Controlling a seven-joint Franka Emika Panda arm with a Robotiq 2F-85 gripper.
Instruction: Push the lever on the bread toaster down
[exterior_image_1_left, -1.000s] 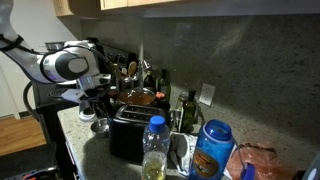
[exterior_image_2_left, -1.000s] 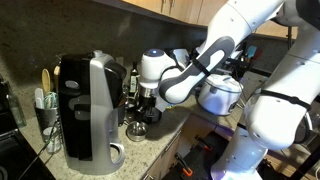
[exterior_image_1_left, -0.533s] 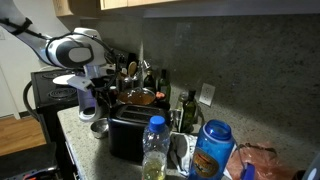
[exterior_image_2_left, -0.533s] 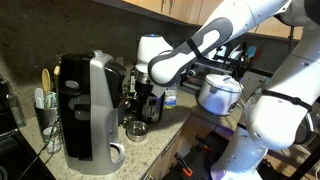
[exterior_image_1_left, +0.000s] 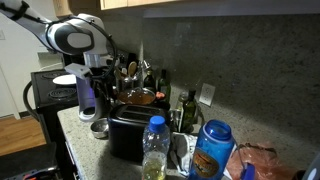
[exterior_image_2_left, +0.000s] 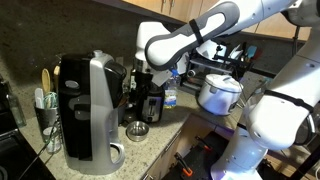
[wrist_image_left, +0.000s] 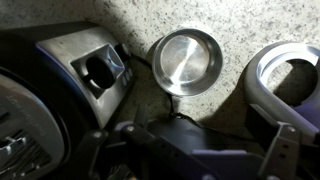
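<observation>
The bread toaster (exterior_image_1_left: 130, 133) is a glossy black box on the speckled counter, just behind a clear water bottle (exterior_image_1_left: 153, 146). In the wrist view its silver end panel (wrist_image_left: 95, 68) shows at the left, with the black lever (wrist_image_left: 99, 73) set in a slot. My gripper (exterior_image_1_left: 102, 96) hangs open above the counter, to the left of the toaster and apart from it. In the wrist view the gripper (wrist_image_left: 190, 152) is a dark shape along the bottom edge with nothing between its fingers. In an exterior view the gripper (exterior_image_2_left: 142, 88) sits beside the coffee maker.
A small metal bowl (wrist_image_left: 186, 60) (exterior_image_1_left: 99, 127) lies on the counter below the gripper. A tall dark coffee maker (exterior_image_2_left: 88, 108) stands close by, and its pale ring base (wrist_image_left: 290, 80) shows in the wrist view. A blue bottle (exterior_image_1_left: 212, 150), a pot (exterior_image_2_left: 218, 92) and several bottles crowd the wall.
The arm has risen and swung toward the wall, lifting the gripper higher above the bowl. The jaws stayed open and the toaster did not move.
</observation>
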